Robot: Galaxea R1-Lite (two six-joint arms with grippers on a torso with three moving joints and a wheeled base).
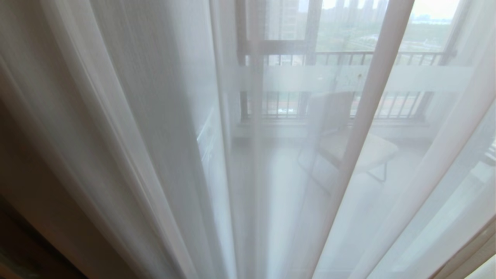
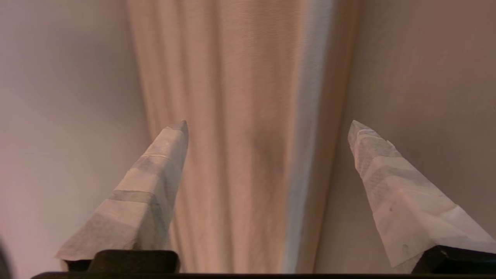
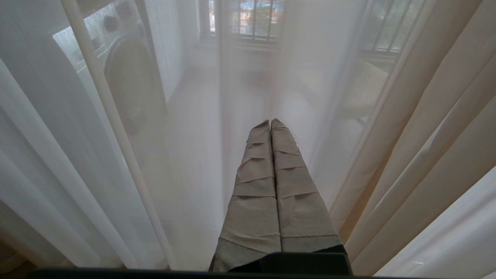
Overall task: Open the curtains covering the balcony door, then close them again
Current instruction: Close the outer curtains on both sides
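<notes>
The sheer curtains (image 1: 162, 135) hang drawn across the balcony door (image 1: 279, 46). Left hand (image 2: 267, 126) is spread wide, empty, facing a beige drape (image 2: 232, 116). Right hand (image 3: 270, 123) is clenched shut before the sheers.

Behind the sheer curtains (image 1: 155, 116) the balcony door (image 1: 248, 77) shows only as a veiled dark frame, its handle not discernible. A chair (image 1: 341, 139) and a washing machine (image 3: 124, 73) beyond are hazy outlines. Neither arm appears in the head view.
</notes>
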